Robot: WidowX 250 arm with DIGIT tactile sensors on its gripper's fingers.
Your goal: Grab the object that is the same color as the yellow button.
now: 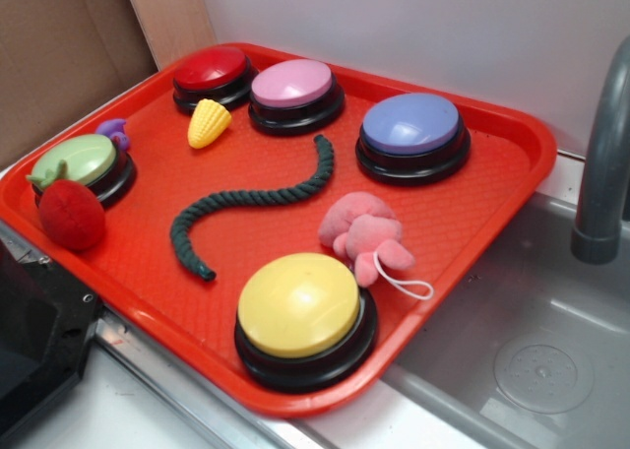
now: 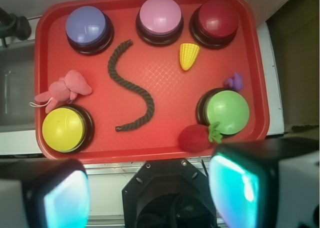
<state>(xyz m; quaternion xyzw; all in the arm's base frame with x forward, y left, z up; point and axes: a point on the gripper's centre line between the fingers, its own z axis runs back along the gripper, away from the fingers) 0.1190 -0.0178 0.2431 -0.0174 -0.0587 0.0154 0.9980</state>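
Here, gripper (image 2: 150, 198) held high above the red tray (image 2: 150, 138), fingers (image 2: 65, 198) spread wide, nothing gripped, yellow corn cob (image 2: 189, 56) lain beside the red button (image 2: 217, 17), yellow button (image 2: 63, 129) set well apart

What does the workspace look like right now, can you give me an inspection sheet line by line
Surface: red tray beside a steel sink.
Job's things: yellow corn toy lying between the red button and pink button; yellow button at the near edge of the tray.
Clutter: purple button, green button, strawberry toy touching the green button, small purple toy, dark rope, pink plush.
Grippers: gripper open, above the tray edge, holding nothing.
Cables: nothing seen.
Surroundings: grey faucet, cardboard, pale wall.
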